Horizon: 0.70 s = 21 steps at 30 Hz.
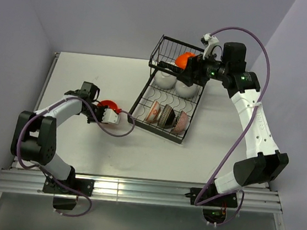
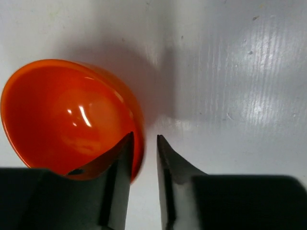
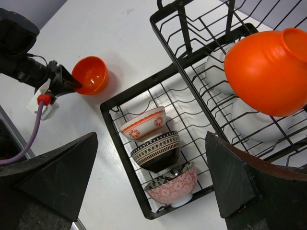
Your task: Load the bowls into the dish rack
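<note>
On table (image 2: 240,72) | left gripper (image 2: 144,134) narrow astride orange bowl (image 2: 62,115) rim, maybe gripping; right gripper (image 3: 151,135) spread wide

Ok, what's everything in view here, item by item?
Table: one, white.
Dish rack: one, black wire, on the table.
Orange bowls: two, glossy orange-red; loose bowl on the table left of the rack, racked bowl tipped in the raised section.
White bowls: two, white, beneath the raised section.
Patterned bowls: three, on edge in the flat tray; orange-and-white bowl, dark banded bowl, pink-patterned bowl.
Left gripper: black, jaws astride the loose bowl's rim.
Right gripper: black, wide open above the rack.
</note>
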Motion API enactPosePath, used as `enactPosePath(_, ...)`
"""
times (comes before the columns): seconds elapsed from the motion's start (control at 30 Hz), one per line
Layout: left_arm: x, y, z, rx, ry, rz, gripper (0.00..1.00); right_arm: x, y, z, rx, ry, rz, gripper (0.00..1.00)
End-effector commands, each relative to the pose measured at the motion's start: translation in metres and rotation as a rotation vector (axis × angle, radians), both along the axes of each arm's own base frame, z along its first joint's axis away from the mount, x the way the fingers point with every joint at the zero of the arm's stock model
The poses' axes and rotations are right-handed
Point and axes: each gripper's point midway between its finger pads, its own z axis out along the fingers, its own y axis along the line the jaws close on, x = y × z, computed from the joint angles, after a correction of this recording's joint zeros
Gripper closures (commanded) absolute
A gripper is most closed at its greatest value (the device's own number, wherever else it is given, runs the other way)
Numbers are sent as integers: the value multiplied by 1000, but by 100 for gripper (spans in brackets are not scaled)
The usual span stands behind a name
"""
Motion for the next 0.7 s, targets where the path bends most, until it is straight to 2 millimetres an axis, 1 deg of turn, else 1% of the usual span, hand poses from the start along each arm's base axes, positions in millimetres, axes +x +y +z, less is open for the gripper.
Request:
enactPosePath(0.0, 6, -1, 8, 32, -22, -45, 75, -6, -2, 29, 24, -79, 14, 0)
enactPosePath(0.03, 6, -2, 8, 36, -18, -47, 80, -5, -4, 33, 24, -88, 8, 0)
enactPosePath(0.07, 0, -3, 8, 41, 6, -55, 85, -4, -5, 33, 24, -87, 5, 0)
enactPosePath(0.1, -2, -6, 10, 29, 15, -59, 94, -3, -7, 35, 27, -92, 1, 0)
enactPosePath(0.13, -1, -10, 19, 7, 18, -51, 98, -3, -7, 39, 33, -97, -5, 0)
enactPosePath(0.17, -2, -14, 26, -14, 30, -44, 100, -3, -11, 42, 38, -101, -14, 0)
enactPosePath(0.2, -10, -17, 33, -38, 70, -28, 100, -3, -13, 45, 45, -104, -15, 0)
enactPosePath(0.23, -3, -34, 60, -137, 72, -2, 100, -4, -15, 47, 54, -103, -18, 0)
enactPosePath(0.27, -3, -41, 79, -181, 75, 6, 100, -2, -22, 53, 60, -113, -35, 0)
enactPosePath(0.3, -11, -48, 96, -227, 125, 18, 100, -4, -25, 56, 70, -114, -30, 0)
enactPosePath(0.33, 3, -68, 145, -358, 105, 47, 100, -4, -29, 60, 79, -116, -42, 0)
enactPosePath(0.37, 3, -78, 171, -430, 125, 51, 100, -3, -39, 63, 85, -122, -65, 0)
enactPosePath(0.4, -4, -85, 195, -498, 191, 90, 100, -4, -43, 66, 93, -129, -70, 0)
enactPosePath(0.43, 2, -103, 245, -631, 168, 46, 100, -4, -47, 67, 102, -127, -82, 0)
enactPosePath(0.47, 3, -111, 269, -699, 180, 54, 100, -4, -50, 68, 108, -126, -89, 0)
enactPosePath(0.5, -2, -118, 290, -783, 308, 165, 100, -5, -56, 73, 124, -133, -100, 0)
enactPosePath(0.53, 4, -129, 329, -902, 244, 92, 100, -6, -57, 72, 128, -130, -102, 0)
enactPosePath(0.57, 3, -133, 344, -958, 265, 103, 100, -5, -68, 75, 131, -139, -130, 0)
enactPosePath(0.6, -9, -136, 352, -1034, 425, 227, 100, -5, -70, 75, 136, -137, -136, 0)
enactPosePath(0.63, 8, -141, 393, -1168, 237, 172, 100, -6, -73, 77, 137, -144, -143, 0)
enactPosePath(0.67, 4, -142, 414, -1289, 317, 261, 100, -7, -75, 77, 137, -147, -149, 0)
